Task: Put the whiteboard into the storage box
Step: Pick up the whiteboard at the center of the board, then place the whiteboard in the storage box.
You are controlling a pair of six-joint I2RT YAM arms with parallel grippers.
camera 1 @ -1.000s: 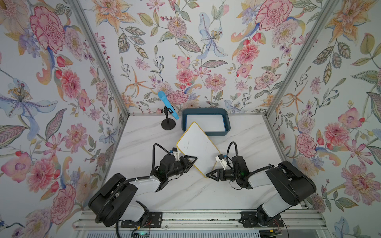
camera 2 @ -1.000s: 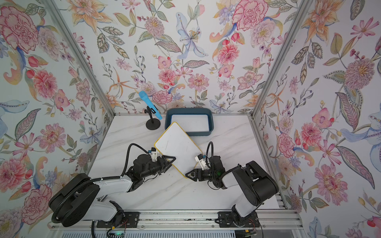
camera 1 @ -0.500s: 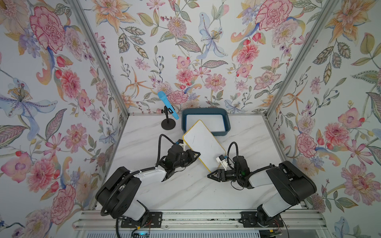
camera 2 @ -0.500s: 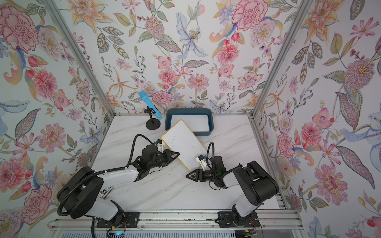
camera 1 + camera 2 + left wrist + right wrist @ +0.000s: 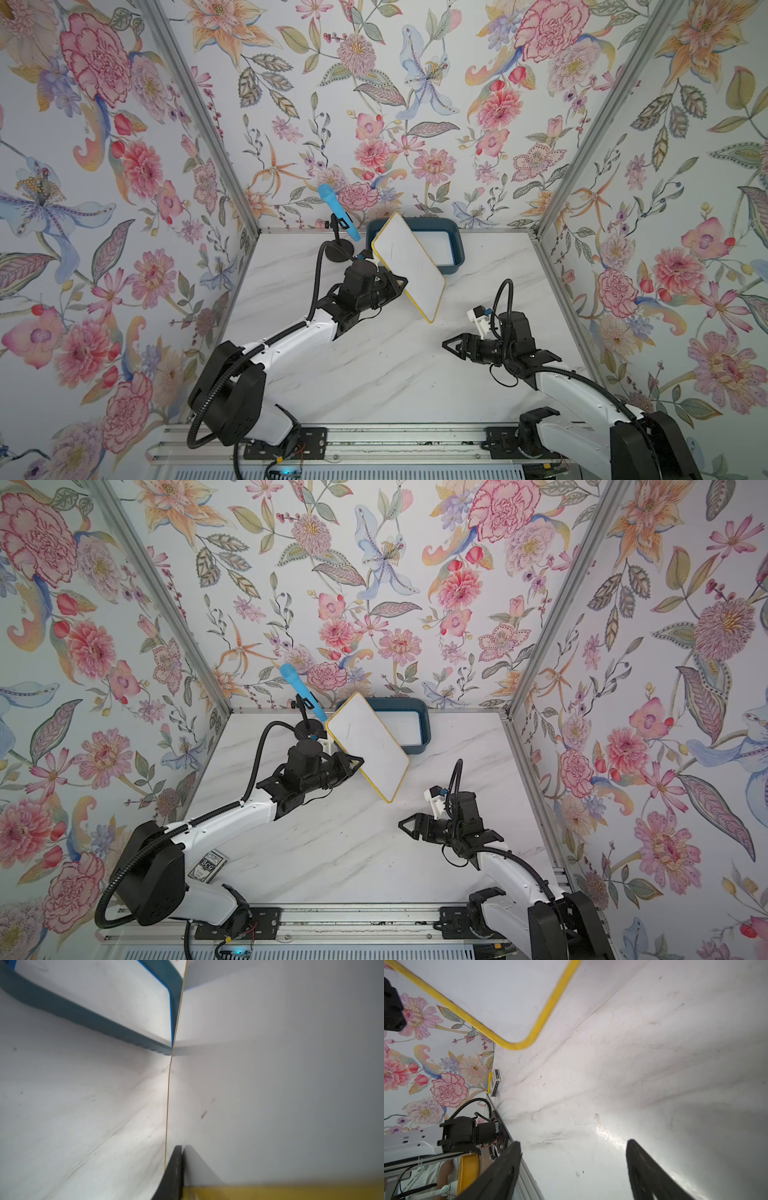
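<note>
You'll see the mic (image 5: 337, 212) on its stand just left of the box (image 5: 458, 253). You've got the left gripper (image 5: 400, 285) in front of the box's left end, clamped on the yellow long edge of the whiteboard (image 5: 409, 266). The whiteboard is off the table and tilted. Its far corner overlaps the box's left half and its near corner hangs well in front of the box. Your right gripper (image 5: 449, 347) sits well in front of the box's right end, jaws apart, holding nothing.

Glossy smooth whiteboard (image 5: 409, 262), yellow rim, seemingly plastic matt storage box (image 5: 459, 249), polished marble-look table (image 5: 395, 374)
</note>
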